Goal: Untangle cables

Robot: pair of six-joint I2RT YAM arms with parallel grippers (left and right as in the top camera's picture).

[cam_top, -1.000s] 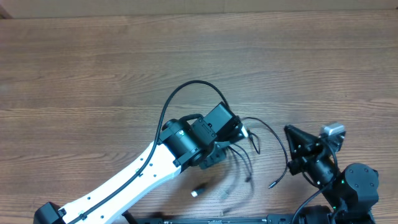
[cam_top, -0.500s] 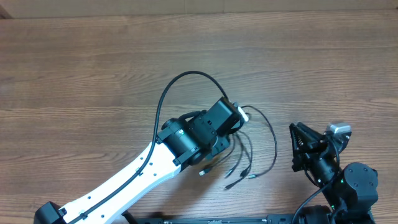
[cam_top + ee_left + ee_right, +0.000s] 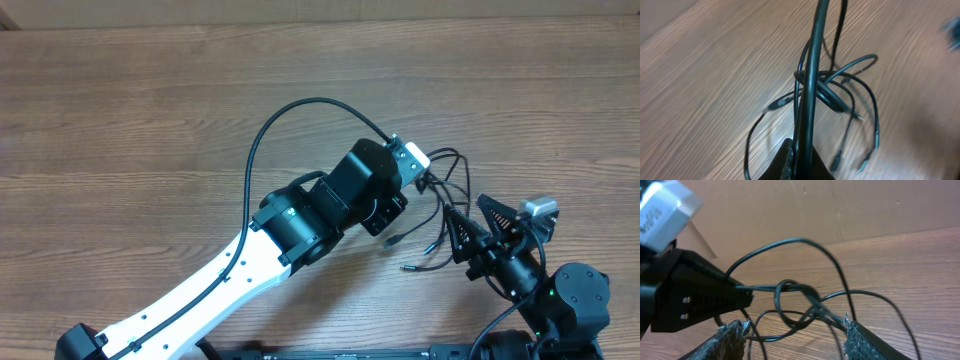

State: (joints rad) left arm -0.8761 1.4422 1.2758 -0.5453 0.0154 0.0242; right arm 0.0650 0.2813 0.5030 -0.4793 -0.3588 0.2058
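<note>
The left tool (image 3: 801, 152) pinches the bunch of thin black cables (image 3: 812, 85) and holds them up over the wooden tabletop (image 3: 150, 120) (the plug ends (image 3: 836, 163) hang low). The right tool (image 3: 795, 327) is spread wide, with some cables between its fingers (image 3: 855, 335).

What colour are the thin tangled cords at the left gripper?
Black throughout; the thin flexible cables show best in the left wrist view, against the wooden table.
</note>
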